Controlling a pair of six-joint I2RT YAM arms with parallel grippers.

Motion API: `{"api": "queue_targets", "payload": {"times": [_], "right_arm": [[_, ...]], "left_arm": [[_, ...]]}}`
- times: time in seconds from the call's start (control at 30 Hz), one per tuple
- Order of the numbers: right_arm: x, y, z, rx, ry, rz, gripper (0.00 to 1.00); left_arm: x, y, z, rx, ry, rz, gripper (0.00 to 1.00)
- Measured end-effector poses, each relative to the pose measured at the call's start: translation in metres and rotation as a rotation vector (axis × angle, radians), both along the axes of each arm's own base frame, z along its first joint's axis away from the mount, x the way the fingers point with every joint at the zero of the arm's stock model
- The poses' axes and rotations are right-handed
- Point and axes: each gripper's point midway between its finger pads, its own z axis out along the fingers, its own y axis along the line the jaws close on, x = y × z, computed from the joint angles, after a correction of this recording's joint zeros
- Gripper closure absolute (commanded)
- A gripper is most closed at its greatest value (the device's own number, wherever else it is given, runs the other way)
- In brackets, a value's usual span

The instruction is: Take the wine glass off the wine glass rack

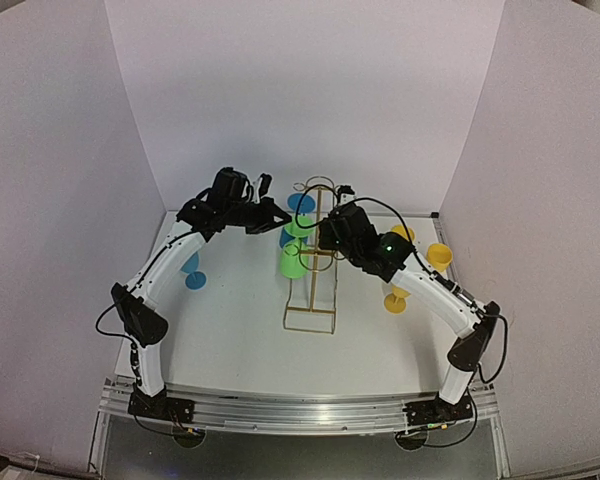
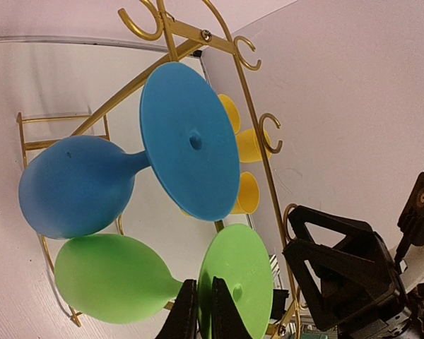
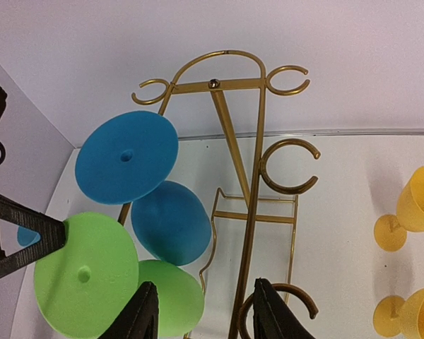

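As the left gripper (image 2: 205, 316) is pinched narrow on the foot of the green glass (image 2: 109, 279), which hangs low on the rack (image 3: 253, 176), slide it gently out of its hook. The right gripper (image 3: 206, 318), half wide, straddles the rack's post and could steady it.

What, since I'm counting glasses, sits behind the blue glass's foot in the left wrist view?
Yellow glasses peek out past the foot's right edge. The foot covers most of each, but three can be counted.

Six wine glasses (image 2: 191, 141) and one wire rack (image 3: 213, 84).
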Motion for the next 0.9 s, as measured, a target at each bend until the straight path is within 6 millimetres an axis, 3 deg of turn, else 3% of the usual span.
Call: {"api": "queue_targets", "payload": {"times": [0.27,0.9], "right_arm": [[0.0,-0.004,-0.003,-0.003,0.003,-0.008,0.59],[0.001,-0.006,0.0,-0.007,-0.003,-0.009,0.58]], "left_arm": [[-0.003,-0.001,0.012,-0.035,-0.01,-0.012,1.0],[0.002,0.026,0.006,-0.135,0.132,-0.016,1.0]]}}
